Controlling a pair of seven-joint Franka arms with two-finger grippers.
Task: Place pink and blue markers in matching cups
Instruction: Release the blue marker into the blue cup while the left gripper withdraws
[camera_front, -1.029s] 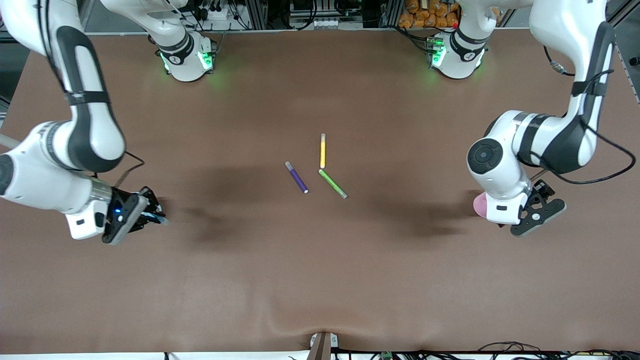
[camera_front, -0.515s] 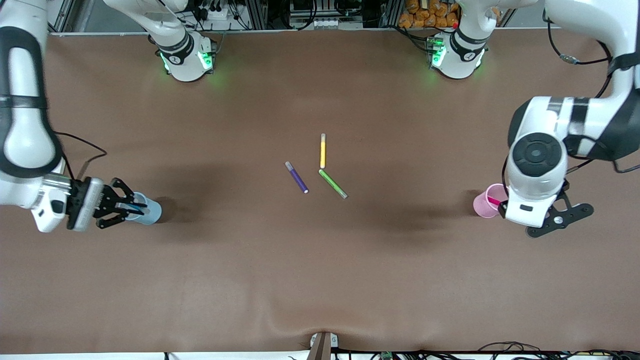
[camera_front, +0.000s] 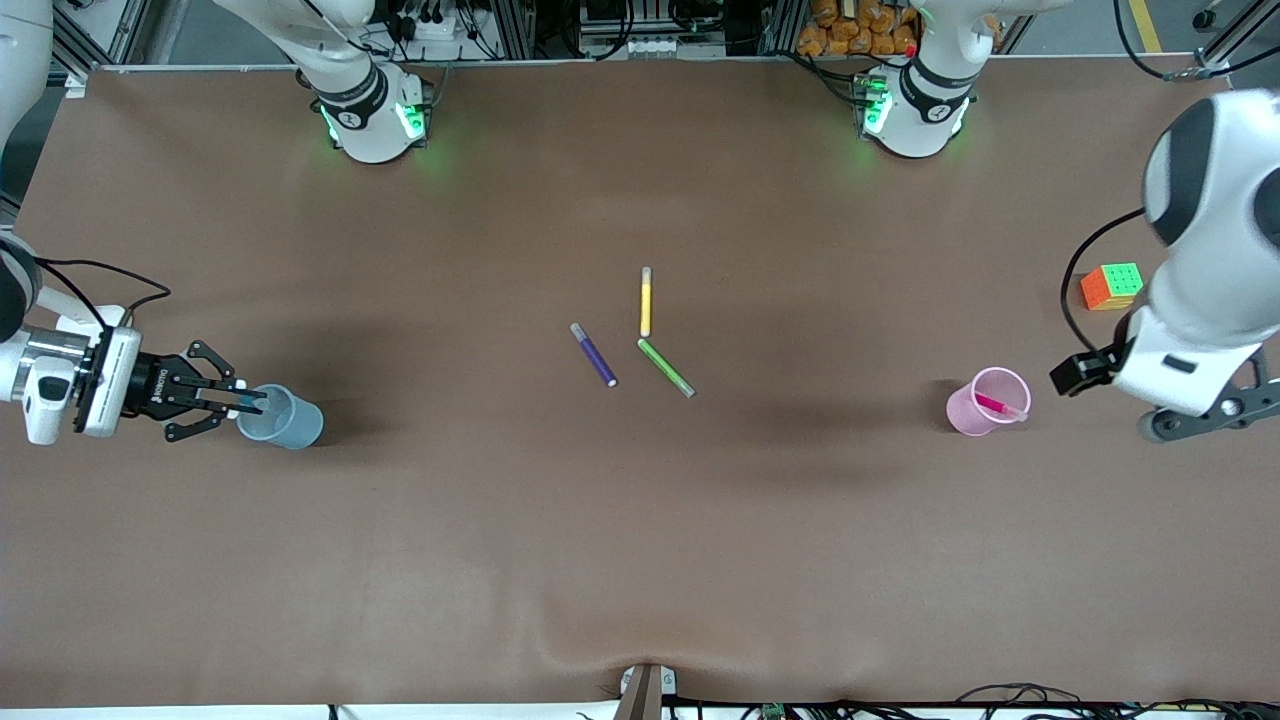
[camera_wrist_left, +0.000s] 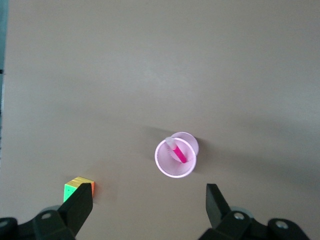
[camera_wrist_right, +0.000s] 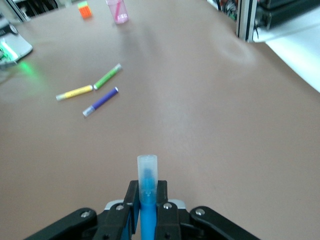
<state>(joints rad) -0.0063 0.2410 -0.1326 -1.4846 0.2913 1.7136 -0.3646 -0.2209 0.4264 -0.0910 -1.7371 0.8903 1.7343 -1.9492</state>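
Observation:
My right gripper is shut on the blue marker and holds it at a slant, with its end at the rim of the light blue cup at the right arm's end of the table. The right wrist view shows the marker clamped between the fingers; the blue cup is out of that view. The pink marker leans inside the pale pink cup at the left arm's end, also in the left wrist view. My left gripper is open and empty, high beside the pink cup.
A purple marker, a yellow marker and a green marker lie together at the table's middle. A colour cube sits near the left arm's end of the table, beside the left arm.
The right arm swung outward and turned the gripper to a slant, uncovering the blue cup. The left arm drew away from the pink cup toward its table end, uncovering the pink marker in the cup and the cube.

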